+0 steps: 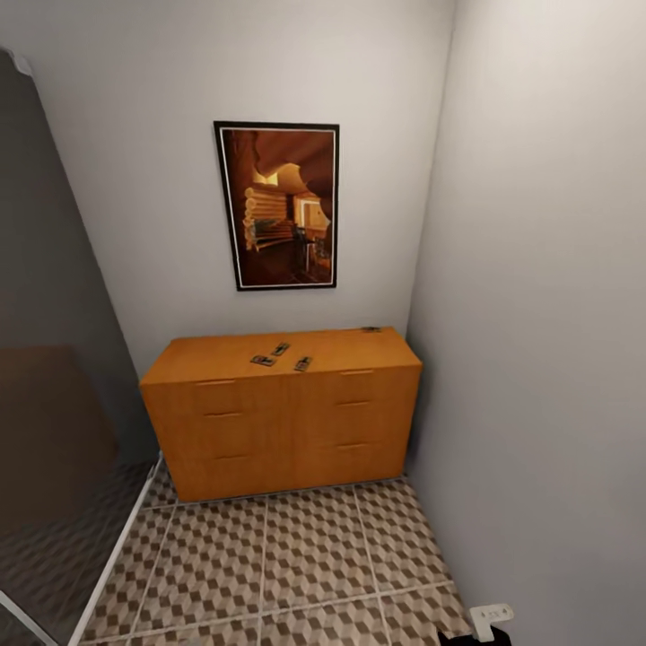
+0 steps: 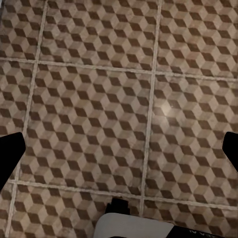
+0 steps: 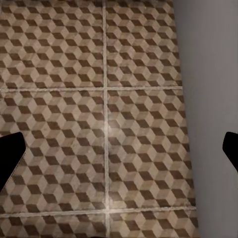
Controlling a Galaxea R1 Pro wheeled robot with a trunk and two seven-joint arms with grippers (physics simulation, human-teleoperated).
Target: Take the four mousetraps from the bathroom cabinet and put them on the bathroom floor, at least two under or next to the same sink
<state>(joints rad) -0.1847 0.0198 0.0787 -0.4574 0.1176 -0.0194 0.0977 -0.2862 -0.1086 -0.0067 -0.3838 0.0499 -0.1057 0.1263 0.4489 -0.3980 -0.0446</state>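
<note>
Well, the bathroom floor [image 1: 296, 556] runs out ahead in its cube-pattern tiles, bare as far as can be seen; a grey wall [image 1: 538, 314] closes the right side and a glass panel [image 1: 54, 431] stands on the left; at the far end, against the back wall under a framed picture [image 1: 277, 205], sits the cabinet [image 1: 283, 422], drawers all closed. On its top lie the mousetraps: three grouped near the middle [image 1: 280, 355], close together, and a fourth speck at the far right corner [image 1: 371, 329], too small to be sure of. So nothing is moved yet, by my reading; all four transfers to the floor are still to come, and no sink is in sight. Both wrist views look down on tile; the left gripper [image 2: 119, 148] has its jaws wide and empty; the right gripper [image 3: 119, 148] likewise, spread and holding nothing, beside the grey wall.
</note>
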